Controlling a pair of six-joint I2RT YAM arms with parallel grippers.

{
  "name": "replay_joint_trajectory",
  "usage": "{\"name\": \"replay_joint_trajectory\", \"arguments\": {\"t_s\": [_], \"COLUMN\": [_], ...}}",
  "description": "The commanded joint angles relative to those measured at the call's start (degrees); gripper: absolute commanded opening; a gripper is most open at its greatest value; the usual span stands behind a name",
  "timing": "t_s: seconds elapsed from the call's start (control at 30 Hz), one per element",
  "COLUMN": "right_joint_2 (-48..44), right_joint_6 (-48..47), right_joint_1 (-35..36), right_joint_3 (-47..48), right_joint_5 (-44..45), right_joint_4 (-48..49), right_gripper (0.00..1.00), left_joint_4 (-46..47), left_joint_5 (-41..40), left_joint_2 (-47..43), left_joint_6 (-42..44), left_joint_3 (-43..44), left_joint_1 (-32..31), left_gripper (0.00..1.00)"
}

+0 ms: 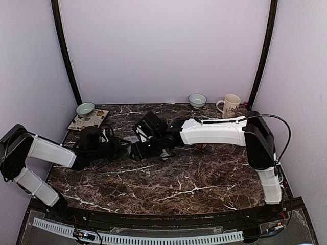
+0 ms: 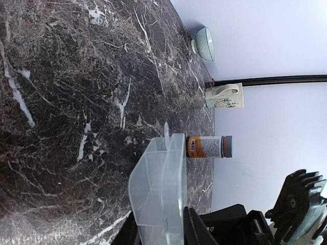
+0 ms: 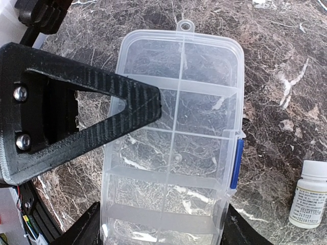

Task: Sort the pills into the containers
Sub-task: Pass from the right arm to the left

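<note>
We see a dark brown marble bench (image 1: 168, 178) carrying a clear plastic compartment box (image 3: 173, 143), two pale bowls (image 1: 197, 100), a cream mug (image 1: 231, 105), a patterned tile (image 1: 88, 120) and pill bottles (image 2: 209, 147).

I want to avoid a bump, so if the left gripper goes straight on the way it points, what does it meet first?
The clear organizer box, already between its jaws. Past that, the orange pill bottle looks next in line, though depth is hard to judge.

Both arms low, wrists close (mid-table)
</note>
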Motion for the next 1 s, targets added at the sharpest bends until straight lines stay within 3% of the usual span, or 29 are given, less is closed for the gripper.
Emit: {"name": "replay_joint_trajectory", "arguments": {"t_s": [0.0, 0.07, 0.37, 0.6, 0.73, 0.87, 0.97], "right_joint_2": [-1.7, -2.2, -8.9, -16.4, -22.0, -26.7, -28.9], "right_joint_6": [0.1, -0.1, -3.6, -4.7, -4.3, -1.2, 1.8], "right_joint_1": [-0.4, -0.6, -1.7, -3.7, -5.6, -8.8, -11.0], "right_joint_3": [1.1, 0.5, -7.7, -15.2, -21.3, -28.7, -32.0], "right_joint_5": [-0.8, -0.8, -2.4, -4.4, -8.4, -18.5, -24.3], "right_joint_4": [1.8, 2.2, 6.7, 9.7, 13.9, 24.0, 30.4], "right_gripper": [0.43, 0.47, 0.86, 0.89, 0.89, 0.88, 0.87], "left_joint_4": [4.9, 5.7, 6.2, 8.9, 13.1, 24.3, 38.4], "left_joint_5": [3.0, 3.8, 8.6, 15.1, 22.7, 33.6, 40.0], "left_joint_2": [0.7, 1.2, 0.4, -0.6, 0.0, 3.5, 8.3], "left_joint_6": [1.2, 1.6, 7.9, 10.0, 9.7, 3.8, -5.9], "left_joint_3": [0.8, 0.9, 1.7, 0.7, 1.1, 2.1, 3.3], "left_joint_1": [-0.1, -0.1, 2.3, 6.0, 8.4, 10.0, 10.2], "left_gripper": [0.23, 0.21, 0.18, 0.18, 0.18, 0.18, 0.18]}}
